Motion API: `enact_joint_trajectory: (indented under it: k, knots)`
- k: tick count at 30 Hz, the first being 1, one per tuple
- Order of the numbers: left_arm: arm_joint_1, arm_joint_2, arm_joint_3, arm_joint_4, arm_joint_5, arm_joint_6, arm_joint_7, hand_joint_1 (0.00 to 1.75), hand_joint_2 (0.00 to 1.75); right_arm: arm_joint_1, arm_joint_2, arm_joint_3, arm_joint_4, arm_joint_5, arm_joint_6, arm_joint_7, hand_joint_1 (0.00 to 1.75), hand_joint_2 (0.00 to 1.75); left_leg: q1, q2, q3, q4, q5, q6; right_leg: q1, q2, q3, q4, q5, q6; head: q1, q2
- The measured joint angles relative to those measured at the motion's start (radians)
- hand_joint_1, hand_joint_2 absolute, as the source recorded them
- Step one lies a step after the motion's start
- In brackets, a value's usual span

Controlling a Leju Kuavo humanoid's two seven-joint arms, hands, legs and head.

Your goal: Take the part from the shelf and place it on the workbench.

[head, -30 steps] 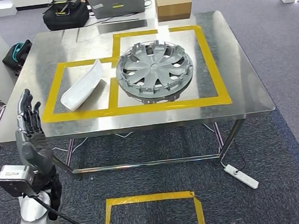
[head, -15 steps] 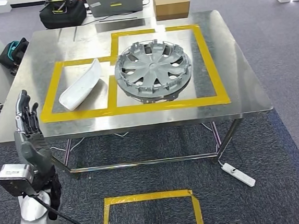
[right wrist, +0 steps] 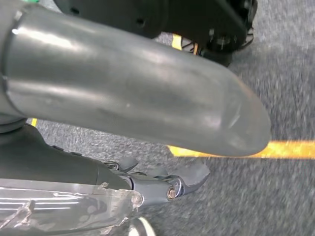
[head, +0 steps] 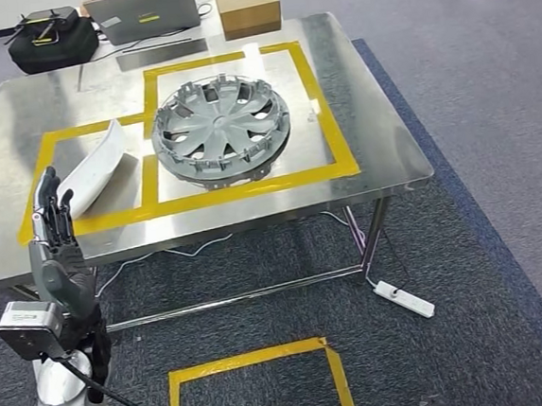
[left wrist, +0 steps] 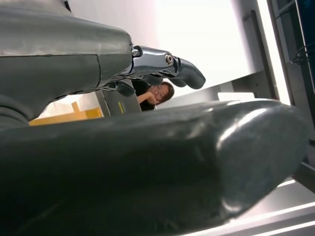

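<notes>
A white curved part [head: 97, 168] lies on the steel workbench [head: 378, 146], inside the left yellow-taped box. A grey wheel cover [head: 220, 129] fills the taped box to its right. My left hand [head: 56, 245] is raised in front of the bench's near left edge, fingers straight up and apart, holding nothing. The left wrist view shows that same hand [left wrist: 148, 147] close up, its fingers [left wrist: 174, 66] stretched out. In the right wrist view my right hand [right wrist: 122, 88] hangs over grey carpet with its fingers [right wrist: 174, 184] extended and nothing in them.
At the bench's far edge are a black bag [head: 46, 39], a laptop [head: 142, 10] and a cardboard box [head: 246, 4]. A white power strip [head: 403, 299] lies on the carpet by the right table leg. A yellow taped square [head: 255, 375] marks the floor. A person [left wrist: 158, 93] sits in the distance.
The whole picture has slid left, so the camera has turned to the right. My left hand keeps its raised, spread pose. The white part and the wheel cover stay put on the bench.
</notes>
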Motion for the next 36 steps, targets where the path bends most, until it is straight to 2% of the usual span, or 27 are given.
enact_joint_trajectory:
  k: [2,4,6,7,8,9,11,12,13,14,15,17,18,19,20,22,24,25,27,28,29,30,31,33,34,35,36]
  knots:
    - [0.000,0.000,0.000,0.000,0.000,0.000,0.000,0.00,0.00,-0.001,0.000,0.000,0.000,0.000,0.000,0.001,0.00,0.00,-0.001,-0.024,0.075,-0.130,0.053,0.013,0.001,0.019,-0.001,0.001,0.001,0.003,0.000,0.000]
    - [-0.001,0.000,0.000,0.000,0.000,0.000,0.000,0.00,0.00,-0.002,0.000,0.000,0.000,0.000,0.000,0.001,0.00,0.00,-0.002,-0.046,0.123,-0.224,0.069,0.016,0.001,0.035,-0.007,0.001,0.004,0.012,0.001,0.000]
    - [-0.001,-0.001,0.001,0.000,0.000,0.000,0.000,0.00,0.00,0.001,0.000,0.000,0.000,0.000,0.001,0.001,0.00,0.00,-0.005,-0.045,0.128,-0.244,0.066,0.014,-0.003,0.046,-0.013,-0.008,0.011,0.027,0.001,0.000]
    - [-0.001,-0.002,0.001,0.000,0.000,0.000,0.000,0.00,0.00,0.003,0.000,0.000,0.000,0.000,0.002,0.001,0.00,0.00,-0.005,-0.039,0.128,-0.247,0.069,0.017,-0.006,0.041,-0.016,-0.011,0.013,0.034,0.001,0.000]
    - [-0.002,-0.002,0.002,0.000,0.000,0.000,0.000,0.00,0.00,0.004,0.000,0.000,0.000,0.000,0.002,0.001,0.00,0.00,-0.005,-0.032,0.129,-0.251,0.072,0.022,-0.005,0.026,-0.022,-0.004,0.006,0.039,0.003,0.000]
    - [-0.002,-0.003,0.002,0.000,0.000,0.000,0.000,0.00,0.00,0.004,-0.001,0.000,0.000,0.000,0.002,0.001,0.00,0.00,-0.004,-0.025,0.131,-0.255,0.074,0.028,-0.002,0.005,-0.037,0.024,-0.011,0.042,0.006,0.000]
    - [0.000,-0.004,0.004,0.000,0.000,0.000,0.000,0.00,0.00,0.000,-0.001,0.000,0.000,-0.001,0.003,0.001,0.00,0.00,-0.009,-0.008,0.131,-0.257,0.075,0.038,0.003,-0.036,-0.092,0.142,-0.073,0.043,0.011,0.000]
    - [0.001,-0.004,0.005,0.000,0.000,0.000,0.000,0.00,0.00,-0.001,-0.001,0.000,0.000,-0.001,0.003,0.001,0.00,0.00,-0.014,0.001,0.130,-0.257,0.075,0.041,0.004,-0.043,-0.124,0.211,-0.103,0.042,0.011,0.000]
    - [0.002,-0.004,0.006,0.000,0.000,0.000,0.000,0.00,0.00,-0.001,-0.002,0.000,0.000,-0.001,0.003,0.001,0.00,0.00,-0.018,0.010,0.130,-0.257,0.074,0.043,0.005,-0.045,-0.143,0.257,-0.117,0.042,0.011,0.000]
    - [0.003,-0.004,0.006,0.000,0.000,0.000,0.000,0.00,0.00,0.000,-0.002,-0.001,0.000,-0.001,0.003,0.001,0.00,0.00,-0.021,0.018,0.130,-0.256,0.074,0.044,0.007,-0.046,-0.146,0.269,-0.114,0.040,0.011,0.000]
    - [0.003,-0.004,0.006,0.000,0.000,0.000,0.000,0.00,0.00,0.001,-0.002,-0.001,0.000,-0.001,0.003,0.001,0.00,0.00,-0.023,0.025,0.131,-0.256,0.074,0.045,0.009,-0.048,-0.128,0.240,-0.092,0.037,0.011,0.000]
    - [0.003,-0.004,0.007,0.000,0.000,0.000,0.000,0.00,0.00,0.000,-0.003,-0.001,0.000,-0.001,0.003,0.001,0.00,0.00,-0.027,0.038,0.133,-0.255,0.074,0.043,0.017,-0.073,-0.051,0.101,-0.035,0.028,0.011,0.000]
    - [0.003,-0.004,0.007,0.000,0.000,0.000,0.000,0.00,0.00,-0.001,-0.003,-0.001,0.000,-0.001,0.003,0.001,0.00,0.00,-0.030,0.044,0.134,-0.254,0.073,0.041,0.020,-0.086,-0.016,0.039,-0.015,0.022,0.010,0.000]
    - [0.003,-0.004,0.008,0.000,0.000,0.000,0.000,0.00,0.00,-0.003,-0.003,-0.001,0.000,-0.001,0.003,0.001,0.00,0.00,-0.033,0.049,0.135,-0.253,0.073,0.038,0.023,-0.095,0.005,0.001,-0.005,0.017,0.010,0.000]
    - [0.003,-0.004,0.008,0.000,0.000,0.000,0.000,0.00,0.00,-0.004,-0.003,-0.001,0.000,-0.001,0.003,0.001,0.00,0.00,-0.035,0.055,0.135,-0.253,0.074,0.034,0.025,-0.097,0.012,-0.012,-0.004,0.012,0.009,0.000]
    - [0.002,-0.004,0.008,0.000,0.000,0.000,0.000,0.00,0.00,-0.004,-0.003,-0.001,0.000,-0.001,0.003,0.001,0.00,0.00,-0.035,0.064,0.135,-0.254,0.077,0.025,0.024,-0.080,0.009,-0.013,0.004,0.001,0.009,0.000]
    - [0.002,-0.004,0.008,0.000,0.000,0.000,0.000,0.00,0.00,-0.004,-0.003,-0.002,0.000,0.000,0.004,0.002,0.00,0.00,-0.032,0.046,0.126,-0.229,0.052,0.013,0.020,-0.065,0.005,-0.017,0.013,-0.012,0.008,0.000]
    - [0.002,-0.004,0.008,0.000,0.000,0.000,0.000,0.00,0.00,-0.004,-0.003,-0.002,0.000,0.001,0.004,0.002,0.00,0.00,-0.029,0.031,0.110,-0.188,0.023,0.007,0.017,-0.058,0.003,-0.019,0.017,-0.018,0.007,0.000]
    - [0.004,-0.003,0.008,0.000,0.000,0.001,0.000,0.00,0.00,-0.005,-0.004,-0.002,0.000,0.002,0.006,0.003,0.00,0.00,-0.026,0.009,0.055,-0.057,-0.049,0.000,0.016,-0.042,-0.004,-0.019,0.022,-0.023,0.006,0.000]
    - [0.005,-0.003,0.008,0.000,0.000,0.001,0.000,0.00,0.00,-0.005,-0.004,-0.002,0.000,0.002,0.006,0.003,0.00,0.00,-0.024,0.007,0.032,-0.001,-0.070,-0.002,0.016,-0.033,-0.007,-0.019,0.025,-0.023,0.006,0.000]
    - [0.006,-0.003,0.008,0.000,0.000,0.002,0.000,0.00,0.00,-0.005,-0.004,-0.002,0.000,0.002,0.006,0.004,0.00,0.00,-0.023,0.007,0.023,0.025,-0.073,-0.003,0.015,-0.023,-0.010,-0.019,0.027,-0.021,0.006,0.000]
    - [0.006,-0.003,0.008,0.000,0.000,0.002,0.000,0.00,0.00,-0.004,-0.004,-0.002,0.000,0.002,0.007,0.004,0.00,0.00,-0.023,0.005,0.032,0.012,-0.056,-0.003,0.014,-0.013,-0.012,-0.019,0.030,-0.019,0.006,0.000]
    - [0.006,-0.003,0.008,0.000,0.000,0.002,0.000,0.00,0.00,-0.004,-0.004,-0.003,0.000,0.002,0.008,0.004,0.00,0.00,-0.021,0.001,0.060,-0.038,-0.025,-0.002,0.013,-0.003,-0.013,-0.019,0.032,-0.015,0.006,0.000]
    - [0.006,-0.003,0.008,0.000,0.000,0.002,0.000,0.00,0.00,-0.005,-0.004,-0.003,0.000,0.002,0.008,0.005,0.00,0.00,-0.016,-0.029,0.134,-0.174,0.030,0.000,0.011,0.016,-0.016,-0.017,0.036,-0.007,0.006,0.000]
    - [0.006,-0.003,0.008,0.000,0.000,0.002,0.000,0.00,0.00,-0.006,-0.004,-0.003,0.000,0.002,0.008,0.004,0.00,0.00,-0.014,-0.044,0.158,-0.222,0.041,0.002,0.011,0.025,-0.020,-0.017,0.039,-0.001,0.006,0.000]
    - [0.006,-0.003,0.008,0.000,0.000,0.002,0.000,0.00,0.00,-0.006,-0.004,-0.003,0.000,0.002,0.008,0.004,0.00,0.00,-0.014,-0.053,0.169,-0.247,0.043,0.006,0.011,0.032,-0.025,-0.018,0.043,0.006,0.006,0.000]
    - [0.006,-0.003,0.008,0.000,0.000,0.003,0.000,0.00,0.00,-0.005,-0.004,-0.003,0.000,0.001,0.007,0.004,0.00,0.00,-0.016,-0.052,0.169,-0.254,0.041,0.012,0.010,0.039,-0.029,-0.020,0.047,0.014,0.006,0.000]
